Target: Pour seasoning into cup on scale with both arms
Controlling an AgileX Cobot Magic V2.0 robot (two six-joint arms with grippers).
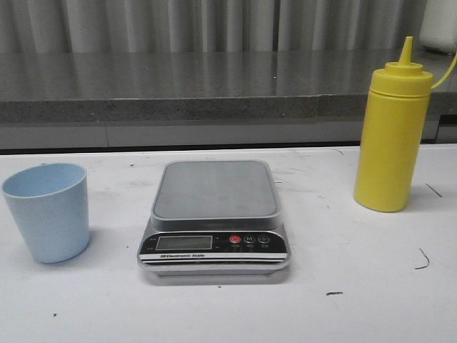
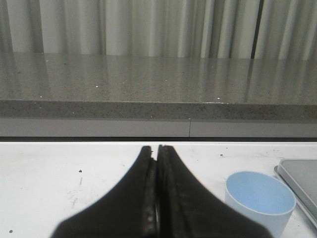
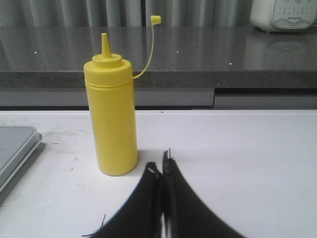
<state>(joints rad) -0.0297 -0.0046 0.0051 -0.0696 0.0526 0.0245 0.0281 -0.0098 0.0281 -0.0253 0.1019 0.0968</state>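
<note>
The pale blue cup stands upright and empty on the white table at the left. The silver-grey scale lies in the middle with nothing on its platform. The yellow seasoning bottle stands upright at the right, its cap off the nozzle and hanging on its tether. Neither gripper shows in the front view. My left gripper is shut and empty, the cup a little beside it and the scale's corner beyond. My right gripper is shut and empty, close to the bottle.
A grey stone ledge runs along the back of the table in front of pale curtains. A white appliance stands on the ledge at the far right. A few dark marks and threads lie on the table.
</note>
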